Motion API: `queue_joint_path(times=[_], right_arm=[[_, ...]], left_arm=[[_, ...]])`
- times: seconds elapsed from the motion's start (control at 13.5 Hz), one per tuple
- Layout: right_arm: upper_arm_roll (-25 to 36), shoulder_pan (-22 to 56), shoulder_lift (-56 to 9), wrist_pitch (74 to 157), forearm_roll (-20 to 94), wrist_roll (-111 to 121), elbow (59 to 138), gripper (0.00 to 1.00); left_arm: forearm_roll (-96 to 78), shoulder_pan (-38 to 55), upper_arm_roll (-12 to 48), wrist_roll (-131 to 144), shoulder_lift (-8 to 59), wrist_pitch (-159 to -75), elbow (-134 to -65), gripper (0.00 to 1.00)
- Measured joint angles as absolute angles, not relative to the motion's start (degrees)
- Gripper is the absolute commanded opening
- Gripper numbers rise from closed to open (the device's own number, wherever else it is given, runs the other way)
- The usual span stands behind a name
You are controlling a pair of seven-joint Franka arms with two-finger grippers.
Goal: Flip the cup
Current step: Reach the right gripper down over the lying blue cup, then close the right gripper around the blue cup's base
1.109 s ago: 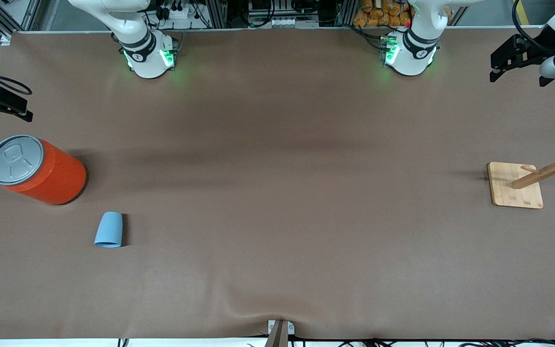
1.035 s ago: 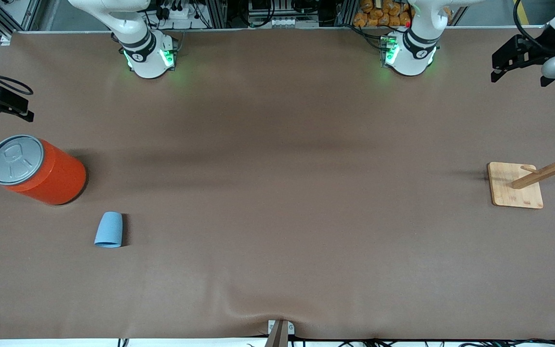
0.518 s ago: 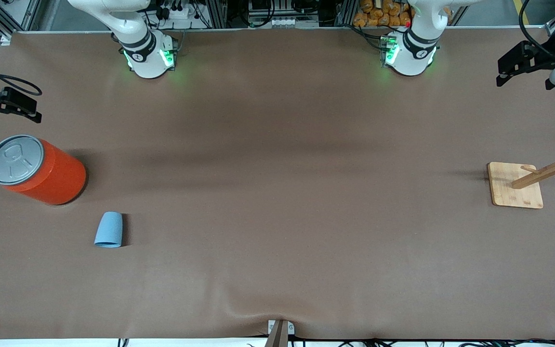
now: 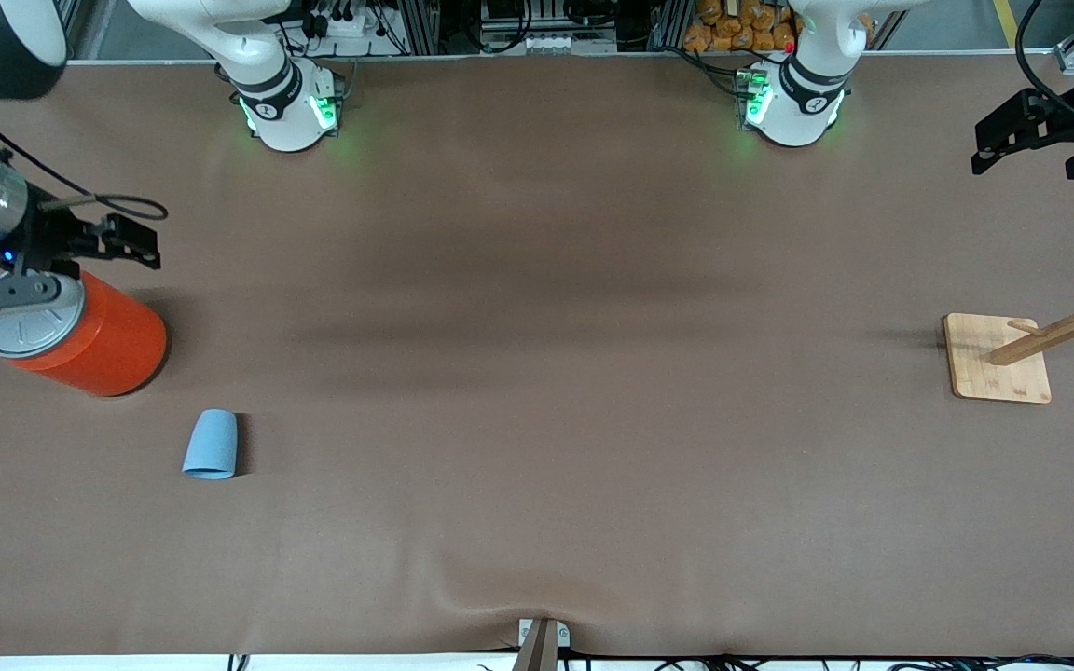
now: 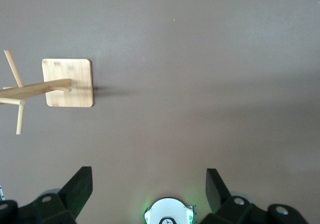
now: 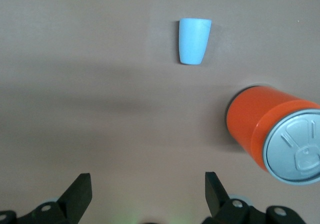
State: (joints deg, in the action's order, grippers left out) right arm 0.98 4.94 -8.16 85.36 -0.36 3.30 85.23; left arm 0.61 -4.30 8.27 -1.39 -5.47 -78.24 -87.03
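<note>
The light-blue cup [image 4: 211,445] looks to lie on its side on the brown table, wide end toward the front camera; a sliver of its inside shows. It also shows in the right wrist view [image 6: 194,41]. My right gripper [image 4: 122,244] hangs high over the table by the orange can [image 4: 94,340], open and empty [image 6: 147,189], well apart from the cup. My left gripper [image 4: 1026,135] waits high over the table's edge at the left arm's end, open and empty [image 5: 149,184].
The big orange can with a grey pull-tab lid [image 6: 272,136] stands farther from the front camera than the cup, toward the right arm's end. A wooden rack on a square base [image 4: 998,359] [image 5: 67,82] stands at the left arm's end.
My right arm has swung in over the orange can, and now covers part of its lid. My left gripper has drifted a little toward the table's edge. The cup has not moved.
</note>
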Motion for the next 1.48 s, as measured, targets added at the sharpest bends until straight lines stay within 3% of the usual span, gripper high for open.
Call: queue_joint_path(times=[0.44,0.81,1.48], right_arm=[[1.3,1.0,-24.1,105.0,-0.3,7.0,85.8,1.0],[1.4,-2.0,-32.2,114.7,-0.2,17.7,85.8,1.0],[1.1,-1.3,-36.9,116.8,0.1,18.7,86.6,1.0]], left_arm=[[0.6,-4.3,8.5,-1.4,-4.7,-79.7,-87.1,1.0],[0.6,-4.4,8.6,-1.4,-4.0,-81.4,-87.1,1.0],[2.0,-4.3,9.3,-1.4,-3.9,-81.6,-87.1,1.0]])
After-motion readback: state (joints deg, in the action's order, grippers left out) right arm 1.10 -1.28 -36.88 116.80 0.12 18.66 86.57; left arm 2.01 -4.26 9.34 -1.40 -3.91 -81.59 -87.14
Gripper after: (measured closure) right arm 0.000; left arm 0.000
